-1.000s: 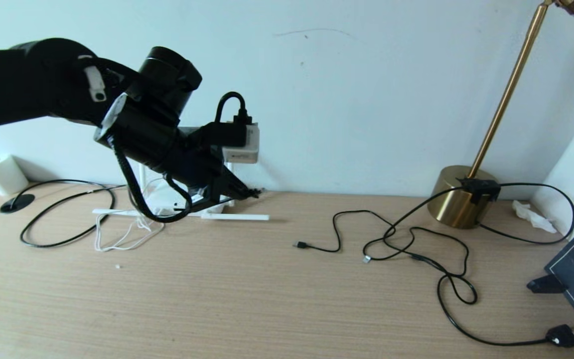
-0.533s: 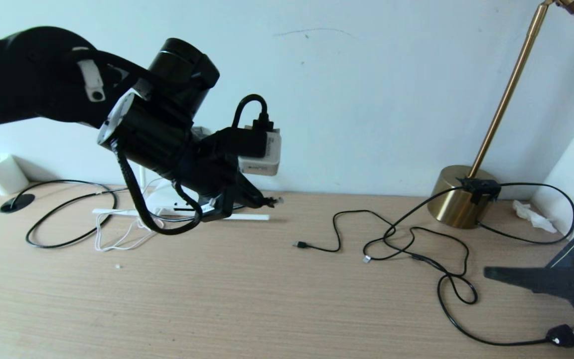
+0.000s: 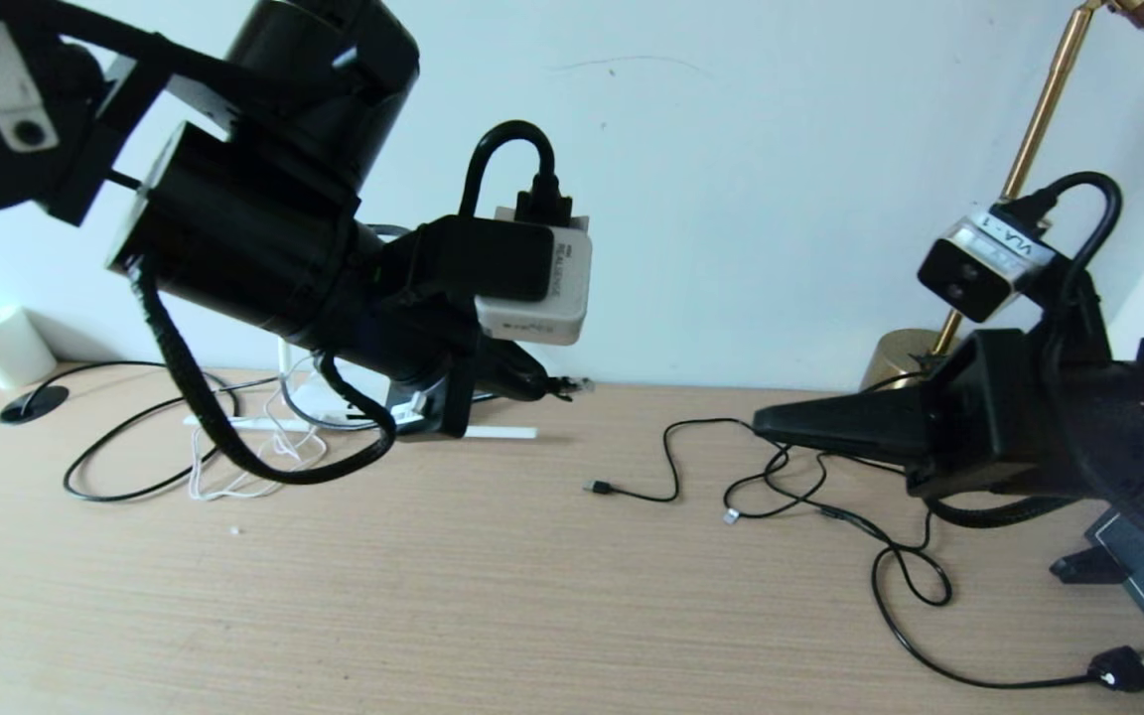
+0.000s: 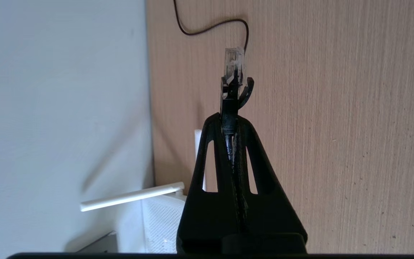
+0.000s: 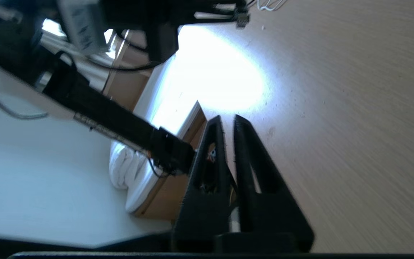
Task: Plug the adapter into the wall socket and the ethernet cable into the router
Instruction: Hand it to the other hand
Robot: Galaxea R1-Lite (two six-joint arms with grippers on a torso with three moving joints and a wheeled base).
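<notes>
Black right gripper (image 3: 766, 427) has entered beside lamp (image 3: 1029, 149)

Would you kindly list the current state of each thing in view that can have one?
ethernet cable: clear plug held up off the desk, unplugged.
left gripper: shut on the ethernet cable just behind its plug.
right gripper: raised over the desk, fingers a narrow gap apart, holding nothing.
router: on the desk by the wall, one antenna lying flat.
USB-tipped cable: loose on the desk, unplugged.

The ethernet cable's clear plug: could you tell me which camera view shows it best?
The left wrist view: the ethernet cable shows its clear plug large, clamped in the left gripper. The head view shows it tiny; the right wrist view, blurred.
</notes>
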